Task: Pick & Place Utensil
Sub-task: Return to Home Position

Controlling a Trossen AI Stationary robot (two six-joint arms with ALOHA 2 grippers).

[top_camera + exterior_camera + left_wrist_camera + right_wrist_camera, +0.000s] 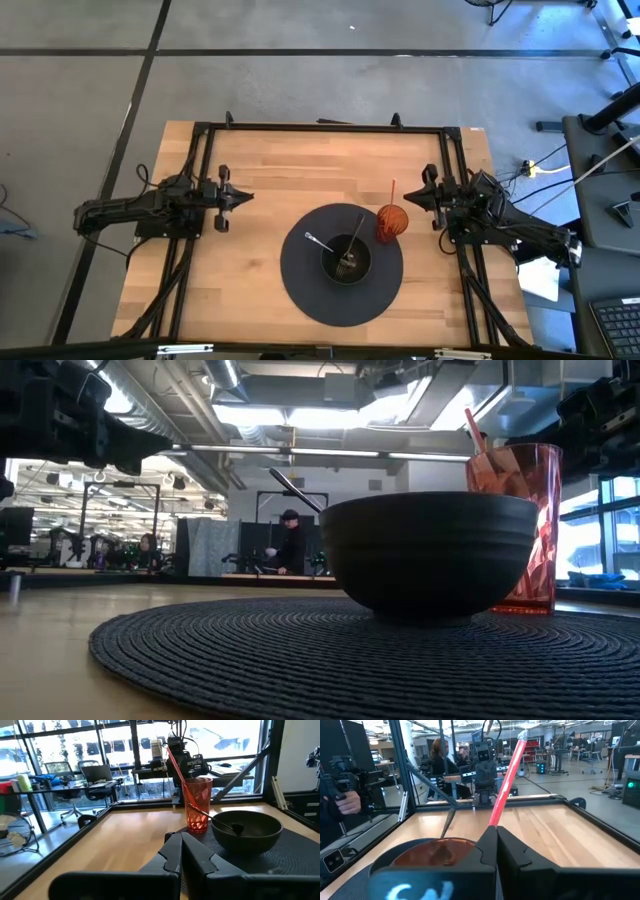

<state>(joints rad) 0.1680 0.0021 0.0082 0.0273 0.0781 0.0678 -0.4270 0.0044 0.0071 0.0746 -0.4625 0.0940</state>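
A dark bowl (346, 260) stands on a round dark woven mat (341, 264) and holds two metal utensils (352, 245) that lean on its rim. A red faceted tumbler (391, 222) with a red straw (393, 190) stands on the mat's right edge. My left gripper (247, 197) hovers shut left of the mat. My right gripper (408, 196) hovers shut just beside the tumbler. In the left wrist view the tumbler (198, 805) and bowl (246, 829) lie ahead of the fingers. In the right wrist view the straw (506, 780) rises just past the fingers.
A black metal frame (330, 127) borders the wooden table on its far, left and right sides. Bare wood lies between my left gripper and the mat, and along the far side. People stand in the room beyond the table (290, 540).
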